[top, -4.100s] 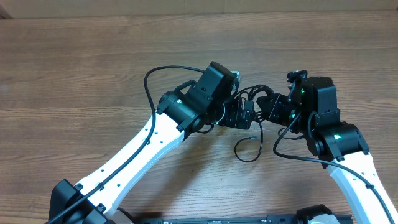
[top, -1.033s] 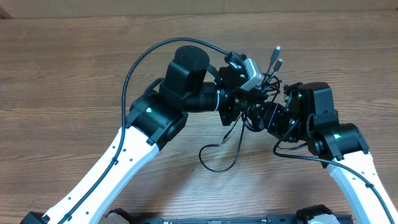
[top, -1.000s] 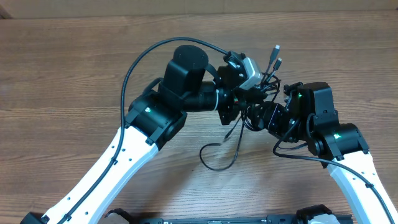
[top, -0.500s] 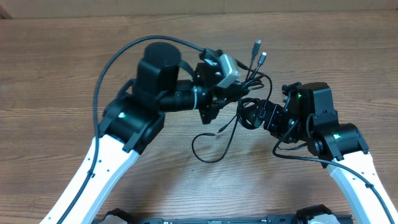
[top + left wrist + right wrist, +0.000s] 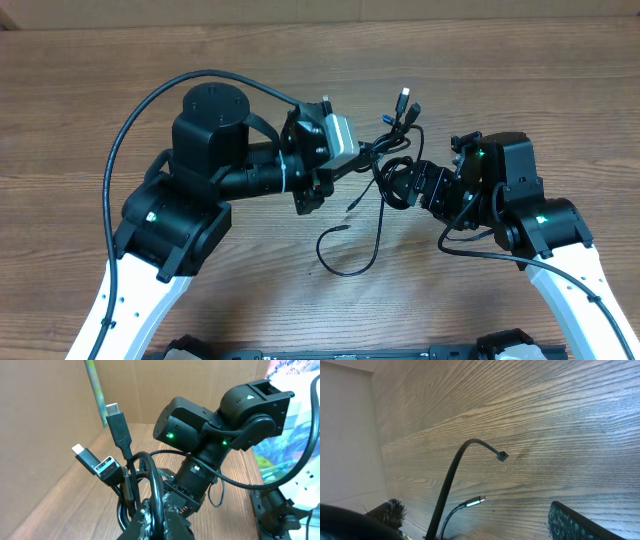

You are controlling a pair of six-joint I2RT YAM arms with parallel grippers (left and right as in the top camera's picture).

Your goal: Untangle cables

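Note:
The cables (image 5: 384, 165) are thin black cords bunched in loops between the two arms, lifted off the table. My left gripper (image 5: 352, 162) is shut on one strand (image 5: 159, 505). Three plug ends (image 5: 114, 411) stick up above its jaws. A loose loop (image 5: 350, 258) hangs down to the table. My right gripper (image 5: 404, 186) is open just right of the bunch. In the right wrist view a cord (image 5: 451, 480) with a small plug end (image 5: 502, 456) and a silver-tipped plug (image 5: 476, 502) pass between its wide-apart fingers (image 5: 572, 524) without being pinched.
The wooden table (image 5: 520, 80) stretches to a cardboard wall at the back. Thick black arm cables arc over the left arm (image 5: 150, 110) and below the right arm (image 5: 480, 250). The right arm (image 5: 220, 430) stands close in front of the left wrist camera.
The left arm has risen, drawing the cable bunch and its plug ends upwards. The right gripper has opened wider and stayed in place.

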